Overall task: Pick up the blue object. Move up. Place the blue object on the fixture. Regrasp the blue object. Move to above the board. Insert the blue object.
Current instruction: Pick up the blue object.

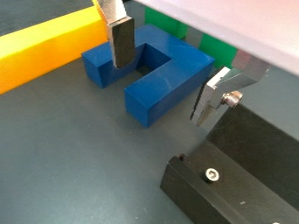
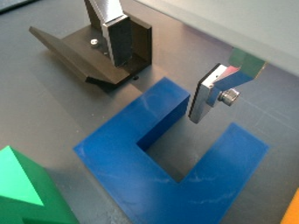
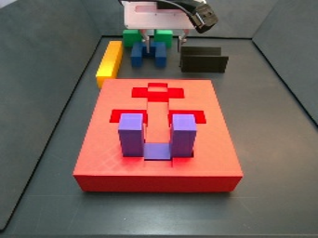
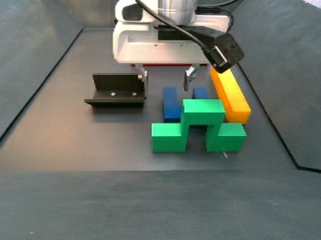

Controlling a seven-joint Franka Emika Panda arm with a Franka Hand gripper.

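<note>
Largest in sight: the red board (image 3: 112,139), flat on the dark desk (image 3: 267,139), with a cross-shaped recess near its far end and a purple U-shaped block (image 3: 152,133) standing in its top nearer the camera. Beyond the board's far edge, a row at the back of the desk: a long yellow bar (image 3: 110,60) to one side, a green block (image 3: 132,41) next, the blue object (image 3: 154,53) in the middle, and the black fixture (image 3: 204,60) on the other side. In a side view, green blocks (image 4: 197,127) sit in front of the blue object (image 4: 172,101), yellow bar (image 4: 230,94) just beside them, fixture (image 4: 113,91) apart on the opposite side. Blue object (image 2: 170,162) lying flat on the desk, prongs (image 1: 176,83) horizontal. Smallest: the claw (image 1: 163,66), spread wide, low over the blue object, one finger (image 1: 121,42) inside the U's gap, another (image 1: 212,94) outside one prong, gripping nothing. Same straddle in a wrist view (image 2: 163,66).
</note>
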